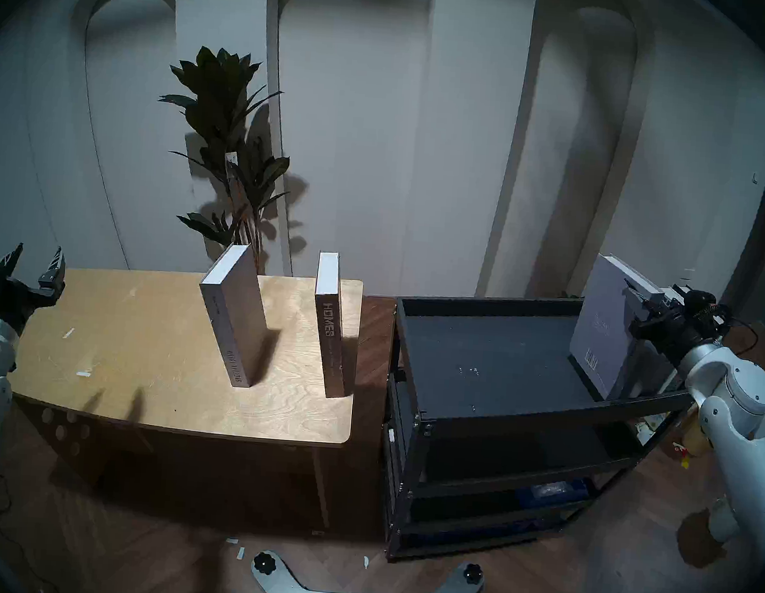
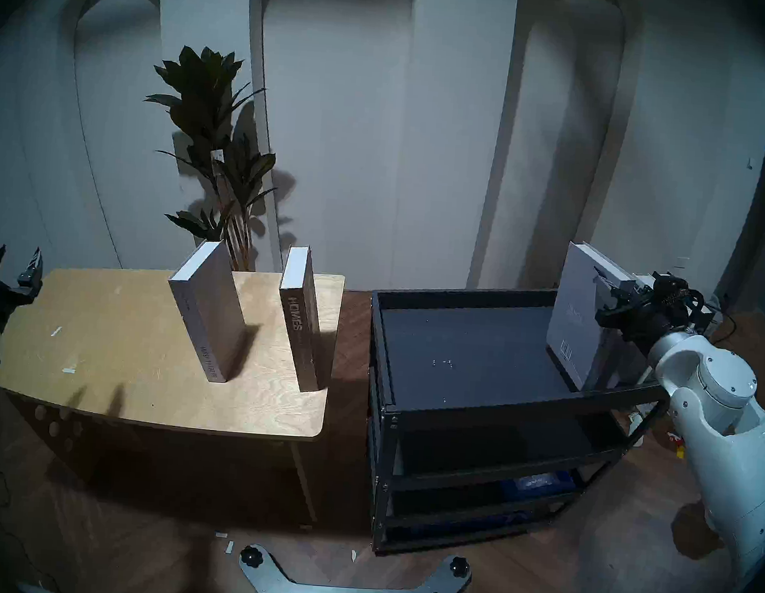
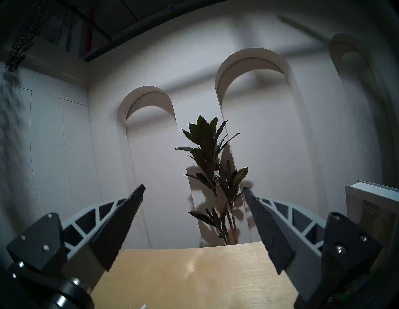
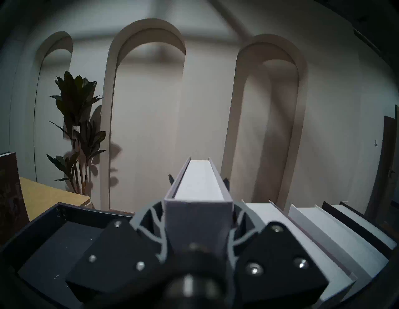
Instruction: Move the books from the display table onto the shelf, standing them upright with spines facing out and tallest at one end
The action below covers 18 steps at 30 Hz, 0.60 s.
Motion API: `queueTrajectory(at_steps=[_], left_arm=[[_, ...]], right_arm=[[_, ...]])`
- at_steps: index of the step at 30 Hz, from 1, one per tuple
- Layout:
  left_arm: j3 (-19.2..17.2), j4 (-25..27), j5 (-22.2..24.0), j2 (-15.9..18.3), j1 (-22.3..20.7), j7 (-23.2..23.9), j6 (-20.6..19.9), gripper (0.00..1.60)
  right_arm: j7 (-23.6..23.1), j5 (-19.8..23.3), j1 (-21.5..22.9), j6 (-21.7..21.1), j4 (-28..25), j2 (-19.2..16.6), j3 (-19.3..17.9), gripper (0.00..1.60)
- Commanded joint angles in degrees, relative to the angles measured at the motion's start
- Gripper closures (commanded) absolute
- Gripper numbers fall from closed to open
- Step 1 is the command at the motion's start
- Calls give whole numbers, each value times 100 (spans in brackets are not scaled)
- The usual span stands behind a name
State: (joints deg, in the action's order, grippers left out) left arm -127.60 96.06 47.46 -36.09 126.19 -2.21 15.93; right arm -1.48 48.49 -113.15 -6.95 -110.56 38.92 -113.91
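Two books stand upright on the plywood display table [image 1: 142, 340]: a grey one [image 1: 235, 315] and a brown "HOMES" book [image 1: 331, 326]. My right gripper [image 1: 638, 298] is shut on a grey book [image 1: 604, 323] just above the right end of the shelf's top tray [image 1: 494, 356]. The right wrist view shows that grey book's spine [image 4: 198, 218] clamped between the fingers, with three more books [image 4: 313, 228] upright beside it to the right. My left gripper [image 1: 37, 265] hangs open and empty over the table's left end, far from both books there.
A tall potted plant [image 1: 228, 152] stands behind the table against the arched wall. A gap of wooden floor [image 1: 376, 334] separates table and shelf. The shelf's lower tiers [image 1: 518, 457] hold dark items. A metal base plate [image 1: 364, 591] lies on the floor in front.
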Motion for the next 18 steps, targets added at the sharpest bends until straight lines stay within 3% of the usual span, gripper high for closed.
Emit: queueTrajectory(at_steps=[1,12,15,18], left_arm=[[-117,46,-8,35,-23,2,-1,0],[-117,46,-8,35,-24,2,-1,0],[-117,46,-9,34,-24,2,-2,0],[-117,46,-9,34,-25,2,-2,0]], right_arm=[[-111,-50,-157,162,0,110,-186,160],[-233,-171,-307,239,108,287,-311,159],[-245,-176,-315,244,114,327,-347,140],[-247,-183,-334,237,105,363,-383,137]])
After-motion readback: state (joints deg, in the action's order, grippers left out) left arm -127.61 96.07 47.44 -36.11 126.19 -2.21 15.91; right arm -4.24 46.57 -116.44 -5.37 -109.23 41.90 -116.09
